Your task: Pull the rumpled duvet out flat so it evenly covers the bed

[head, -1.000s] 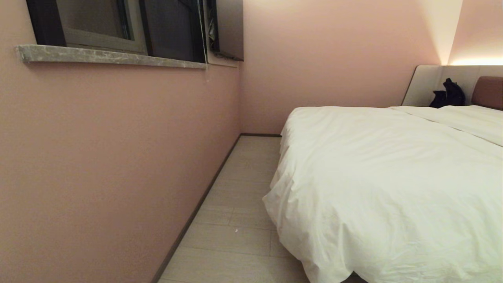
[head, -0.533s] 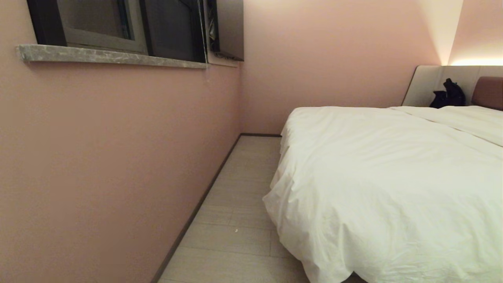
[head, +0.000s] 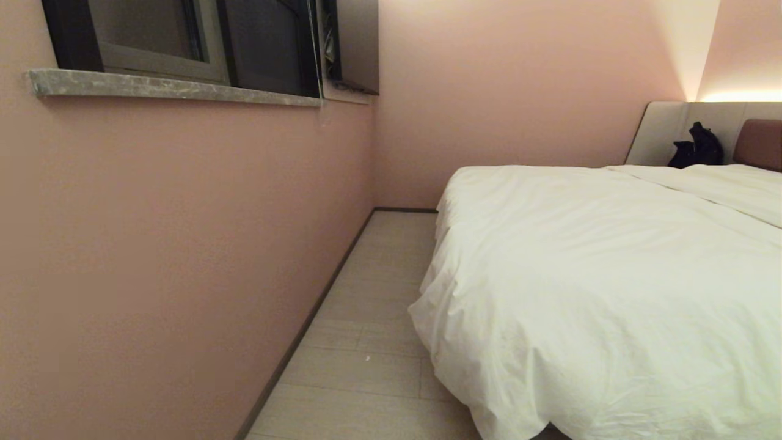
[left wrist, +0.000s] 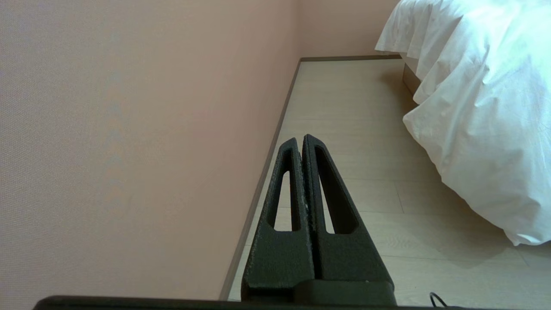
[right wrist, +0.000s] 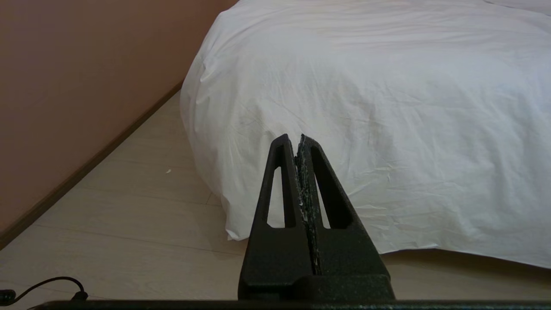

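One duvet [head: 611,293] lies over one bed [head: 757,143], filling the head view from about three o'clock down to five; its near corner spills off the mattress and hangs close to the floor [head: 379,318], likely because it has been drawn toward the foot and this side. It looks mostly spread, with soft wrinkles left near the corner. Two grippers show, each only in its own wrist view, and neither touches the cloth. The left gripper [left wrist: 303,140] has its jaws pressed together on nothing and points along the strip of floor between the wall [head: 183,244] and the bed, the duvet at its two o'clock. The right gripper [right wrist: 298,138] also has its jaws together and empty, aimed at the hanging duvet edge, apart from it. Both look parked, perhaps between pulls or finished. One dark bundle [head: 696,146] sits at the headboard, one window [head: 201,43] at eleven o'clock.
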